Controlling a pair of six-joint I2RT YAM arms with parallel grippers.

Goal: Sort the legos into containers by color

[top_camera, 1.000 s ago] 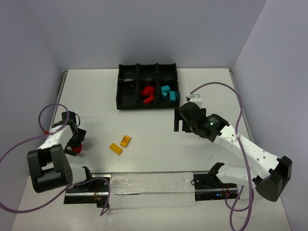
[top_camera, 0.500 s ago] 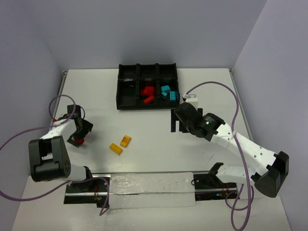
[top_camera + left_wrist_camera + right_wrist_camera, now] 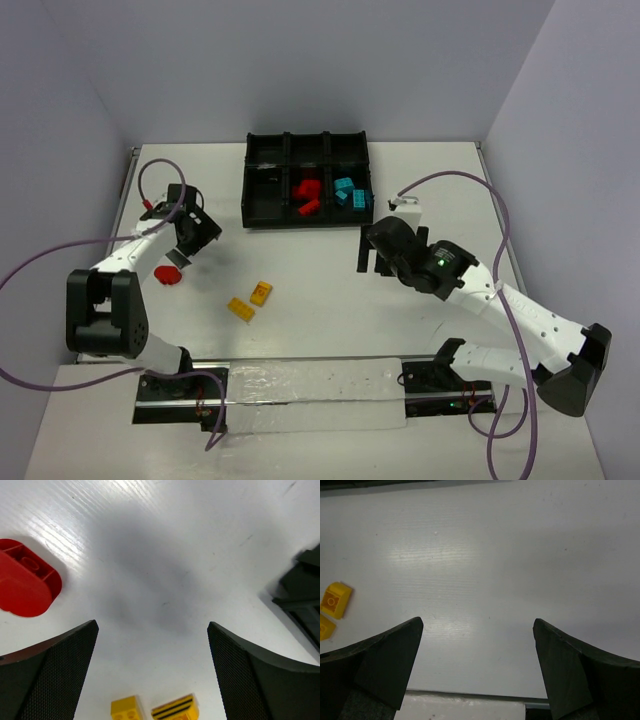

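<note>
While left tool [image 3: 151, 630], right tool [image 3: 477, 625] gape empty | red lego [image 3: 25, 585] near left tool | yellow legos [image 3: 261, 292] between them

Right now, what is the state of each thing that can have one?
left claw: open, empty
right claw: open, empty
loose red lego: on table, outside tray
yellow legos: two, on table, unsorted
sorted red legos: in middle compartment
cyan legos: in right compartment
</note>
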